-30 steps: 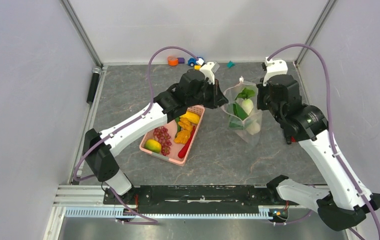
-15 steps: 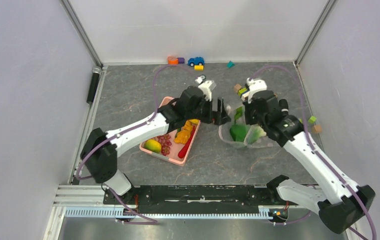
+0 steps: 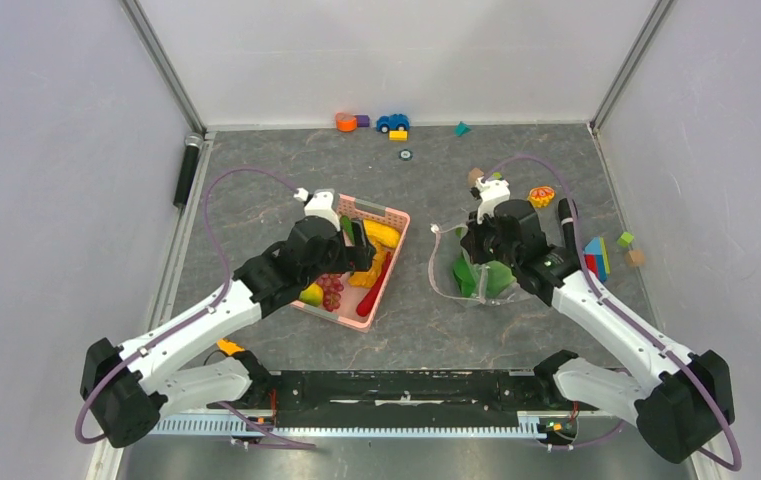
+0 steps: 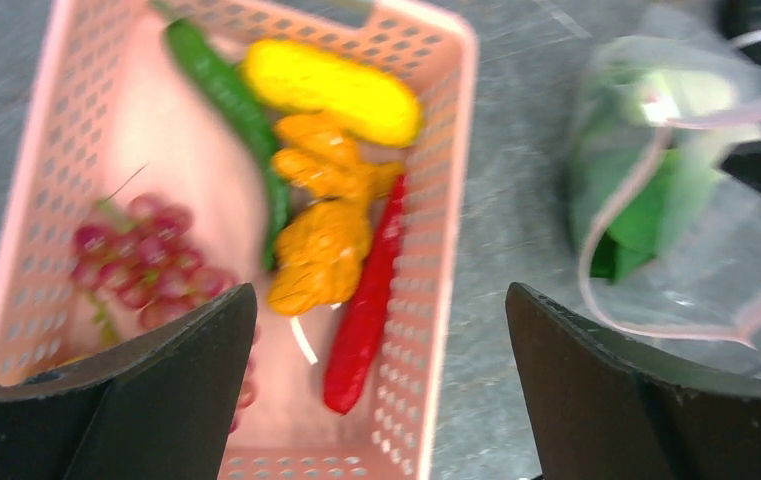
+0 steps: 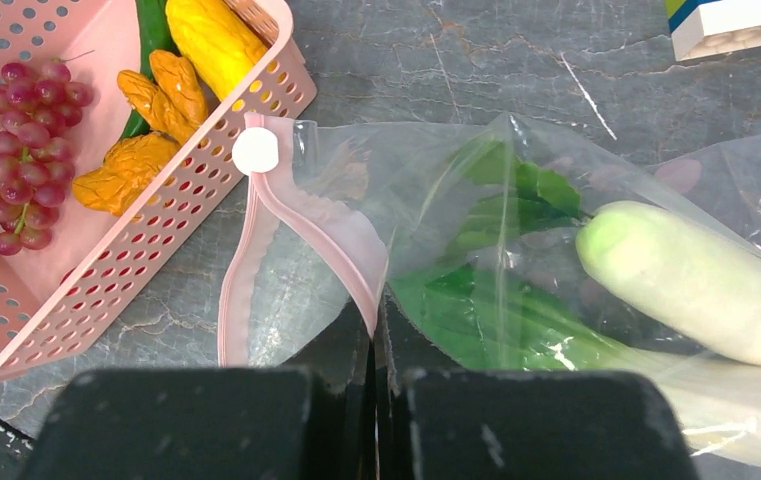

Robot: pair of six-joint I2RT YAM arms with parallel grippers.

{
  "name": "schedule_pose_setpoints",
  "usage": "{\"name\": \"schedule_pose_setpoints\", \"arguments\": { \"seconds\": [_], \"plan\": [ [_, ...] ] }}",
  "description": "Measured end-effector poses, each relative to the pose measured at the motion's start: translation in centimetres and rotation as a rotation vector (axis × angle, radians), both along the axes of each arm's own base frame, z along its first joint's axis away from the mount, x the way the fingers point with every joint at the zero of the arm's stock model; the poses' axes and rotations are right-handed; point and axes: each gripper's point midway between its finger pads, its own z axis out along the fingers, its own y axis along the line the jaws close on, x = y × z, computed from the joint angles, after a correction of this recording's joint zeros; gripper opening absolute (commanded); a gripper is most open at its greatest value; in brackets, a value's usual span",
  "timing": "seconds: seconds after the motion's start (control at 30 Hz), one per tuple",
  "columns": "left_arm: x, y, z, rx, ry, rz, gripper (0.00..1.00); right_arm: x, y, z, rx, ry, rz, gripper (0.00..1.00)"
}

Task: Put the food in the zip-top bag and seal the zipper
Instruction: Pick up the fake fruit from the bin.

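Note:
The clear zip-top bag (image 5: 516,210) lies on the table with green, white-stalked bok choy (image 5: 686,280) inside. Its mouth gapes toward the basket. My right gripper (image 5: 376,320) is shut on the pink zipper (image 5: 306,215) strip, and the white slider tab (image 5: 254,150) sits at the strip's far end. My left gripper (image 4: 378,295) hangs open and empty over the pink basket (image 4: 446,260). In the basket lie more food: a red chili (image 4: 366,310), orange pieces (image 4: 321,250), a yellow piece (image 4: 331,90), a long green piece (image 4: 226,90) and grapes (image 4: 141,260). The top view shows the bag (image 3: 446,275) right of the basket (image 3: 356,315).
Small toys lie along the back edge: a blue car (image 3: 391,122), an orange block (image 3: 346,121) and a teal piece (image 3: 462,128). Coloured blocks (image 3: 594,258) and two small cubes (image 3: 629,247) sit at the right. A black cylinder (image 3: 187,170) lies on the left rail.
My left gripper let go of the bag, opened wide and drew back over the basket. The right arm brought the bag down onto the table, still pinching its zipper strip.

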Motion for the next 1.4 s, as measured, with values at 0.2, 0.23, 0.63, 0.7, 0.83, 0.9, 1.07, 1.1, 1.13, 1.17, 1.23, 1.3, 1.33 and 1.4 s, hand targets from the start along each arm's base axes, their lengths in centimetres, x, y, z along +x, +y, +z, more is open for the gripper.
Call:
{"name": "schedule_pose_setpoints", "arguments": {
  "seconds": [0.2, 0.23, 0.63, 0.7, 0.83, 0.9, 1.07, 1.1, 1.13, 1.17, 1.23, 1.3, 1.33, 1.4],
  "plan": [
    [-0.4, 4.3, -3.5, 0.087, 0.099, 0.131, 1.0, -0.3, 0.0, -0.3, 0.029, -0.043, 0.008, 0.0],
    [-0.4, 4.7, -3.7, 0.092, 0.11, 0.146, 1.0, -0.3, 0.0, -0.2, 0.033, -0.051, 0.01, 0.0],
    [-1.7, 7.1, -6.8, 0.207, 0.231, 0.194, 1.0, -0.4, -0.1, -0.3, 0.035, -0.1, 0.024, 0.0],
    [-1.4, 6.9, -7.2, 0.212, 0.239, 0.192, 0.99, -0.3, -0.1, -0.3, 0.032, -0.101, 0.026, 0.0],
    [-0.8, 6.5, -9.0, 0.239, 0.283, 0.19, 0.94, -0.3, -0.1, -0.3, 0.03, -0.103, 0.027, 0.0],
    [-0.6, 6.5, -10.0, 0.259, 0.308, 0.195, 0.92, -0.4, -0.2, -0.4, 0.028, -0.104, 0.028, 0.0],
    [0.0, 6.7, -11.9, 0.291, 0.35, 0.212, 0.9, -0.3, -0.3, -0.2, 0.023, -0.114, 0.024, 0.0],
    [0.1, 6.7, -12.2, 0.293, 0.354, 0.216, 0.9, -0.3, -0.3, -0.1, 0.022, -0.117, 0.024, 0.0],
    [0.3, 6.8, -12.4, 0.296, 0.358, 0.219, 0.88, -0.3, -0.4, -0.1, 0.022, -0.119, 0.024, 0.0],
    [0.5, 6.8, -12.7, 0.298, 0.363, 0.223, 0.87, -0.3, -0.4, -0.1, 0.021, -0.12, 0.022, 0.0],
    [0.8, 6.7, -13.3, 0.298, 0.372, 0.226, 0.85, -0.2, -0.5, -0.1, 0.018, -0.121, 0.018, 0.0],
    [1.2, 6.5, -14.2, 0.299, 0.39, 0.224, 0.83, -0.2, -0.5, -0.1, 0.017, -0.121, 0.016, 0.0],
    [1.2, 6.4, -14.6, 0.304, 0.4, 0.222, 0.83, -0.2, -0.5, -0.1, 0.017, -0.121, 0.016, 0.0],
    [1.5, 6.1, -15.2, 0.302, 0.413, 0.216, 0.8, -0.2, -0.6, -0.1, 0.013, -0.123, 0.012, 0.0]
  ]
}}
